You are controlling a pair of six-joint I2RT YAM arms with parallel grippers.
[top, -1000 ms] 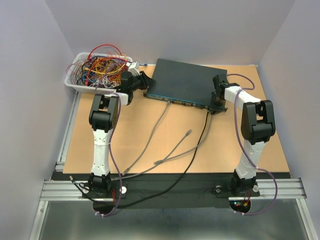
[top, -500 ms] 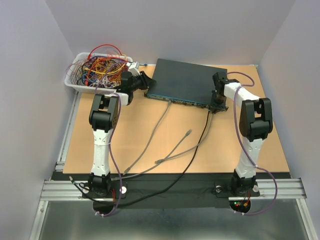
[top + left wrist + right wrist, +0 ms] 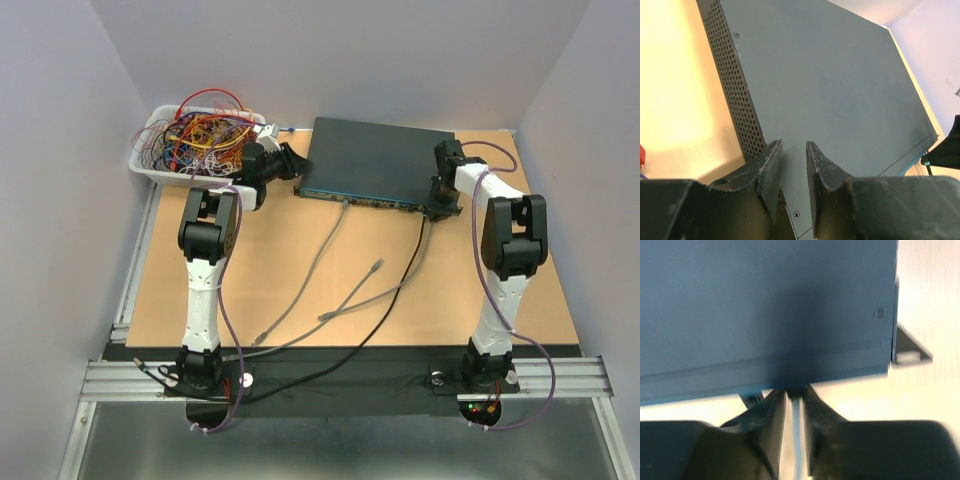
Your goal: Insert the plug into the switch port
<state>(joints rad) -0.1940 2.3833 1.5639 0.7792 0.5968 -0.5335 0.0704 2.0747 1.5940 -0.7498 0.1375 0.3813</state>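
**Switch [image 3: 375, 160] pos.:** lies flat at the far centre of the table [image 3: 250, 270], teal port edge toward the arm bases. A white tray [image 3: 145, 162] holding tangled wires [image 3: 200, 135] sits just beside its L end.

**L pincer [image 3: 290, 163]:** at the L end of the switch. In the L wrist view the pincer [image 3: 794, 146] sits over the near corner of the switch [image 3: 830, 90], beside the perforated side wall [image 3: 735, 95]. The fingers [image 3: 771, 172] are parted by a narrow gap w/ nothing clamped between them. The switch top shows through the gap. Contact w/ the housing cannot be confirmed.

**R pincer [image 3: 438, 198]:** at the R front corner of the switch. The R wrist view is blurred. The pincer [image 3: 794, 396] points at the front edge of the switch [image 3: 765, 305] and is slightly open at the plug [image 3: 796, 412], seen as a pale strip between the fingers [image 3: 771, 420]. The plug tip meets the shadowed port row. Whether it is seated cannot be told. The mounting ear [image 3: 907, 354] lies to the R.

**Cabling, top view:**
- A grey cable [image 3: 318, 250] runs from the front edge, approx. mid-row, to the near table edge.
- A 2nd grey cable [image 3: 350, 298] lies loose, its free end well apart from the switch.
- A black cable [image 3: 395, 290] runs from the R pincer area to the near edge
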